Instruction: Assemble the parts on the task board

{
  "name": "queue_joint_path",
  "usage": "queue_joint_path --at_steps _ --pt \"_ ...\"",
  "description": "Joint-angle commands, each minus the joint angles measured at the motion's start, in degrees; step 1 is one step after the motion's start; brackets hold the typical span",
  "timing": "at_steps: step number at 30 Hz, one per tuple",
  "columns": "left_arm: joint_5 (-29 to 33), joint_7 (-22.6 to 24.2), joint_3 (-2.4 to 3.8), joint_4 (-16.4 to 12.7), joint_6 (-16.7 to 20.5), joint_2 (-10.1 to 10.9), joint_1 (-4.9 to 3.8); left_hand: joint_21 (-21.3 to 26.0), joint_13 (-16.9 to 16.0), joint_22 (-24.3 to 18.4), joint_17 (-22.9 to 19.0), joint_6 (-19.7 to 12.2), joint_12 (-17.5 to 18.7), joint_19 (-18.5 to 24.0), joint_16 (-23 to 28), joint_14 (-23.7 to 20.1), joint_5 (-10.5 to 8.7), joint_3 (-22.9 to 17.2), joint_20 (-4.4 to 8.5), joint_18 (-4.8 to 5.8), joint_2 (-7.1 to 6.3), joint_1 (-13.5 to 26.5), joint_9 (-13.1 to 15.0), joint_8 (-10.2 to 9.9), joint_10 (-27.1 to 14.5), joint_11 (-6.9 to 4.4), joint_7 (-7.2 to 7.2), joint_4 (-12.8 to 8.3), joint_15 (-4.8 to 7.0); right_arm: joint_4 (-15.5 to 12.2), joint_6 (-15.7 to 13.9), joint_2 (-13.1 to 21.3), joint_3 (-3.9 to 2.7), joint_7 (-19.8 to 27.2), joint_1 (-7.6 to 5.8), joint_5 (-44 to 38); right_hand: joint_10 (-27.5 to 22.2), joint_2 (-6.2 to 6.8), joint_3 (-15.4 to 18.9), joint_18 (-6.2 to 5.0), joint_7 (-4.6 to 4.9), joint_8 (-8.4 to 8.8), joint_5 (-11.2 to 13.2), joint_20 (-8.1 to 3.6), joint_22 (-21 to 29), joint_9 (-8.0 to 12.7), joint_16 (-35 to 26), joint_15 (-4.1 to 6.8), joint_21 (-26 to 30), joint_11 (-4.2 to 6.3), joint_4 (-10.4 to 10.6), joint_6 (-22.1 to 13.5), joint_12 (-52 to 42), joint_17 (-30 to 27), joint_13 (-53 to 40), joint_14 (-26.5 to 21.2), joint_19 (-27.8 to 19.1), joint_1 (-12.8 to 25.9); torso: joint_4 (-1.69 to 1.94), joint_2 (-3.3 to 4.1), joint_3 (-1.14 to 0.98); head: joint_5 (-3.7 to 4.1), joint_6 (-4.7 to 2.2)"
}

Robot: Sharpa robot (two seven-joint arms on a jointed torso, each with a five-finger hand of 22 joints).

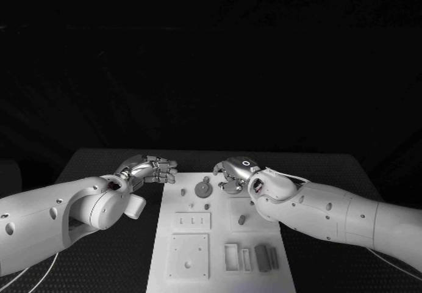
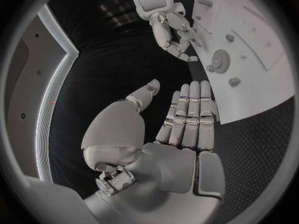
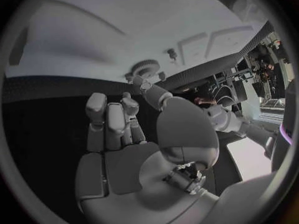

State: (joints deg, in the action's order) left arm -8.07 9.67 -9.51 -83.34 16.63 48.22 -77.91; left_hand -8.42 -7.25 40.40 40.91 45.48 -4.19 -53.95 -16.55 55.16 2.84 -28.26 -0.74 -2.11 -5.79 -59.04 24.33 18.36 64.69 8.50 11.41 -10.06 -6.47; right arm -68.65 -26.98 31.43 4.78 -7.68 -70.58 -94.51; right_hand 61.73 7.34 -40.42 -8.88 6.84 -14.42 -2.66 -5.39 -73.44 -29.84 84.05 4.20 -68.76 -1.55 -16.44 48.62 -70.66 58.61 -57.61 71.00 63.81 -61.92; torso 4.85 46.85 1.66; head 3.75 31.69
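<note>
- White plastic is what the task board (image 1: 220, 244) appears made of; it is seen at lower centre of the head view, running from the hands down to the bottom edge.
- Black table (image 1: 325, 165) is left showing as a strip on each long side of the board and as a band beyond its far edge.
- Most of that side room is covered by the two arms, which enter from the lower left and lower right.
- The left hand (image 1: 154, 170) is placed just off the board's far left corner, over the table; its fingers are extended side by side, thumb apart, and nothing is held.
- The right hand (image 1: 233, 174) is found over the board's far edge, fingers partly curled; whether anything is pinched cannot be told.
- A round gear-like part (image 1: 203, 190) lies on the board between the hands, just beside the right hand's fingers.
- Square raised plates and slotted blocks (image 1: 250, 256) are seen nearer the lower edge.
</note>
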Motion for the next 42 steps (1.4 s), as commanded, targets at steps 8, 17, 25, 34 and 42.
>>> queue_joint_path --at_steps 8,17,25,34,42 --pt "0.2 1.9 0.02 1.1 -1.9 0.1 -0.05 0.4 0.0 0.1 0.2 -0.5 0.2 0.1 0.4 -0.1 -0.01 0.5 -0.17 -0.44 -0.55 0.8 0.1 -0.1 -0.4 -0.16 -0.22 0.3 -0.20 -1.3 1.7 7.8 -1.20 9.7 -2.11 14.8 -0.3 4.32 -0.6 -6.12 1.58 -0.10 -0.1 0.38 0.4 -0.2 -0.3 -0.02 0.1 -0.39 4.2 1.8 -0.1 -0.2 0.1 -0.3 0.4 1.6 -0.88 -0.29 -0.31 0.50 -0.80" --pt "0.2 1.9 -0.01 1.3 -2.0 0.4 -0.02 0.4 0.0 0.2 0.3 -0.5 0.2 0.1 0.4 -0.1 -0.01 0.6 -0.16 -0.47 -0.44 0.6 0.2 -0.1 -0.4 -0.17 -0.25 0.1 -0.18 2.3 8.0 10.7 -1.23 15.6 -2.11 22.3 -1.6 3.38 3.7 -6.12 1.79 0.00 -0.1 0.45 0.1 -0.3 -0.1 -0.23 0.1 -0.61 3.0 1.0 -0.5 -0.3 -0.4 -1.4 -0.6 2.3 -1.62 -0.48 -0.86 0.42 -0.67" --pt "0.2 1.9 -0.01 1.6 -2.2 0.3 0.02 0.4 0.0 0.2 0.3 -0.5 0.2 0.1 0.4 -0.1 0.00 0.6 -0.16 -0.48 -0.35 0.5 0.2 -0.1 -0.5 -0.16 -0.23 0.0 -0.18 4.7 10.1 11.6 -1.22 16.7 -0.87 22.8 -2.1 3.62 4.7 -6.12 1.97 0.20 -0.1 0.57 0.0 -0.3 -0.1 -0.39 0.1 -0.79 2.2 0.5 -0.6 -0.5 -0.6 -2.0 -1.0 2.1 -1.86 -0.39 -1.33 0.19 -0.51" --pt "0.2 1.7 -0.02 2.1 -2.7 0.1 0.13 0.5 0.0 0.2 0.4 -0.5 0.2 0.1 0.5 -0.1 0.00 0.6 -0.17 -0.49 -0.27 0.4 0.2 -0.1 -0.5 -0.15 -0.21 0.0 -0.18 5.8 11.4 11.9 -1.22 17.2 1.18 22.5 -2.6 3.81 5.2 -6.12 2.19 0.40 -0.1 0.74 0.0 -0.2 -0.2 -0.60 0.2 -1.00 1.6 0.0 -0.7 -1.1 -0.6 -3.0 -1.5 1.7 -1.64 -0.36 -1.30 -0.06 -0.11" --pt "0.2 1.7 -0.02 2.3 -2.8 0.1 0.23 0.5 0.0 0.3 0.4 -0.6 0.2 0.1 0.5 -0.1 0.00 0.7 -0.18 -0.48 -0.19 0.4 0.3 -0.1 -0.5 -0.13 -0.19 -0.1 -0.19 6.5 11.0 11.3 -1.22 17.4 2.04 22.0 -2.7 3.80 5.3 -6.12 2.26 0.47 -0.1 0.81 -0.1 -0.2 -0.2 -0.67 0.3 -1.07 1.4 -0.1 -0.7 -1.1 -0.7 -3.1 -1.6 1.6 -1.58 -0.43 -1.20 -0.49 0.30"
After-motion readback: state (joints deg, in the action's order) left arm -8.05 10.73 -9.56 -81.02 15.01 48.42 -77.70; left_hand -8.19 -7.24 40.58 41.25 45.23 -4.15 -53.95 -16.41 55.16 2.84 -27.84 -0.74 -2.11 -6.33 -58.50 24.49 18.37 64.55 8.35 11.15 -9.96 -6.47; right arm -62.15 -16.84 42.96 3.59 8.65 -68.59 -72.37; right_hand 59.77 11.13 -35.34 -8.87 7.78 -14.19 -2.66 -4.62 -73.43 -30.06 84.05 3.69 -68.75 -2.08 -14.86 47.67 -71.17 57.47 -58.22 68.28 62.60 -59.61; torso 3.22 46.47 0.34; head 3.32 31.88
